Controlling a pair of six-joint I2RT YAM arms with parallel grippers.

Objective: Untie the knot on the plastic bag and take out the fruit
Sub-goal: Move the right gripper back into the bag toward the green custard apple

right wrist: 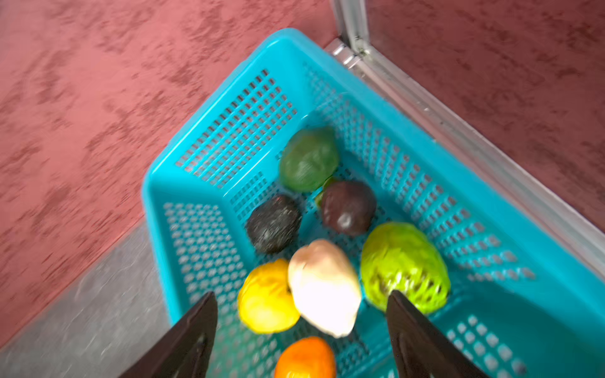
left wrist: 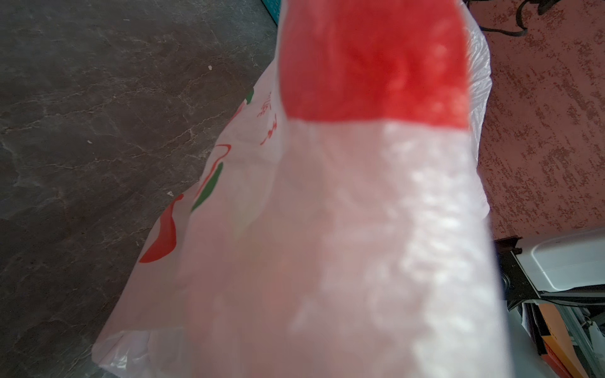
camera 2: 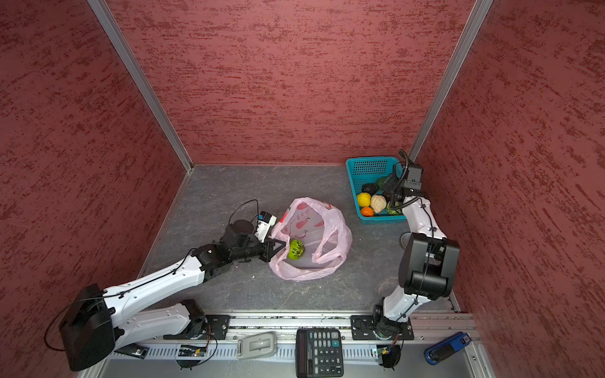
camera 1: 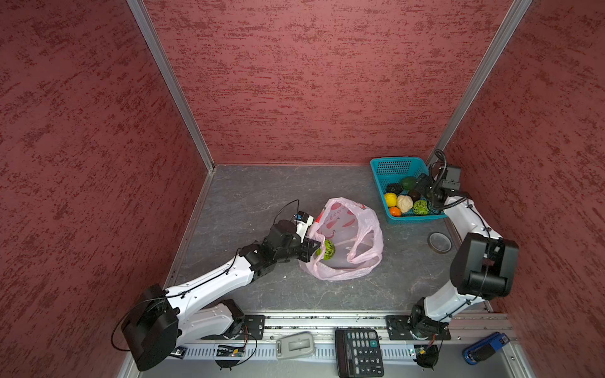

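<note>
Seven round toy fruits (right wrist: 307, 160) lay in teal perforated plastic basket (right wrist: 229, 131), one in thin pale-pink plastic bag (camera 1: 370, 225).
Right pincer (right wrist: 301, 293) gaped wide above the seven; left pincer (camera 1: 312, 248) clamped the bag's rim, netted green fruit (camera 1: 327, 249) at its tips.

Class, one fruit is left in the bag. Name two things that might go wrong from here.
1. The left gripper seems to pinch only thin film at the plastic bag's rim; a slip could drop the mouth over the light green netted fruit.
2. The open right gripper must reach in past the loose handle loop, which might snag.
</note>
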